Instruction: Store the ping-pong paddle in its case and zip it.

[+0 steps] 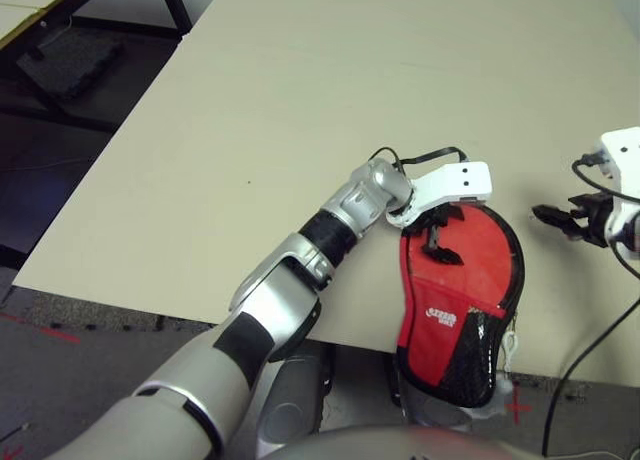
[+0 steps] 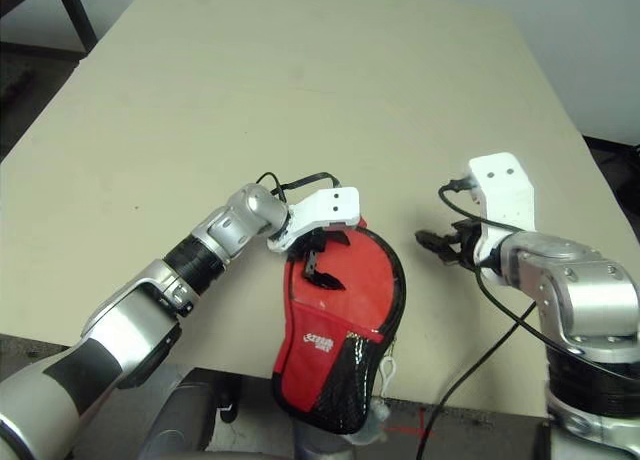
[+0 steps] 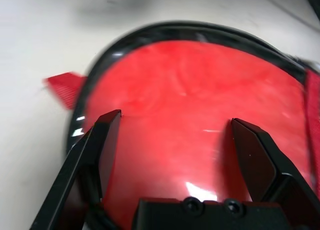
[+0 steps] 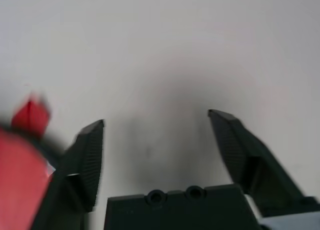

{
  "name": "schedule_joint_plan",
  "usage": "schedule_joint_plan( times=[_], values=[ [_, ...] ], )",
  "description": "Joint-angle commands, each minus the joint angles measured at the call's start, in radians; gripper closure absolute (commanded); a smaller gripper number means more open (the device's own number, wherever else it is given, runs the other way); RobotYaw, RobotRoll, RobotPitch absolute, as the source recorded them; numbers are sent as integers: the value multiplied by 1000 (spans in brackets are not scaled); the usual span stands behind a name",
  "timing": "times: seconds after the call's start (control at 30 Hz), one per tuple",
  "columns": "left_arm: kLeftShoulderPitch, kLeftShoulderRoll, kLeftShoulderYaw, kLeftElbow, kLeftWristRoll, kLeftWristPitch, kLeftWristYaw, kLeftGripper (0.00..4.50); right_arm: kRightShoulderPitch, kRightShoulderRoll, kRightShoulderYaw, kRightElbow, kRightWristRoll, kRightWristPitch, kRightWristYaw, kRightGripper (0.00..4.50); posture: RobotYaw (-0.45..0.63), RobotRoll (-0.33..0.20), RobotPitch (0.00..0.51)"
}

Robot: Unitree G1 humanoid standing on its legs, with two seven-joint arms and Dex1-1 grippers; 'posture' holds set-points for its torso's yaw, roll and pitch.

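The case (image 1: 470, 280) lies flat near the table's front edge, red side up with its white logo and black mesh pocket, and its narrow end hangs over the edge. Its black zipper edge runs around the round end. My left gripper (image 1: 440, 235) hovers open just above that round end, and its fingers (image 3: 107, 140) straddle the red fabric (image 3: 190, 90). My right gripper (image 2: 435, 245) stands open to the right of the case, over bare table and apart from it, with nothing between its fingers (image 4: 87, 155). The ping-pong paddle is hidden from view.
A small pale tag on a cord (image 1: 510, 345) hangs at the case's right side near the table edge. A black cable (image 1: 585, 370) droops from my right wrist over the front edge. The beige table (image 1: 300, 100) stretches far back and left.
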Motion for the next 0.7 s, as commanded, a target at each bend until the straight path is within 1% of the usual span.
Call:
schedule_joint_plan(
  times=[0.03,0.13,0.2,0.3,0.4,0.5,0.6,0.7],
  values=[
    [-16,52,139,19,-79,105,76,0,-17,52,-83,158,-45,-246,-73,7,-168,0,219],
    [-36,87,256,13,-140,84,175,0,-45,86,-141,311,-55,-439,-126,7,-140,0,208],
    [-39,109,342,21,-179,52,268,0,-62,91,-162,413,-61,-551,-149,7,-124,0,199],
    [-28,147,456,38,-218,-12,405,0,-89,82,-162,554,-69,-685,-146,7,-108,0,187],
    [25,206,551,44,-230,-109,560,0,-119,65,-143,687,-74,-784,-114,7,-98,0,179],
    [85,252,609,42,-235,-187,670,0,-158,41,-128,803,-75,-857,-73,7,-83,0,175],
    [139,278,655,36,-261,-220,728,0,-199,19,-118,902,-76,-923,-40,7,-77,0,176],
    [189,303,686,32,-267,-272,791,0,-247,-2,-107,1004,-79,-992,-8,7,-75,0,178]
  ],
)
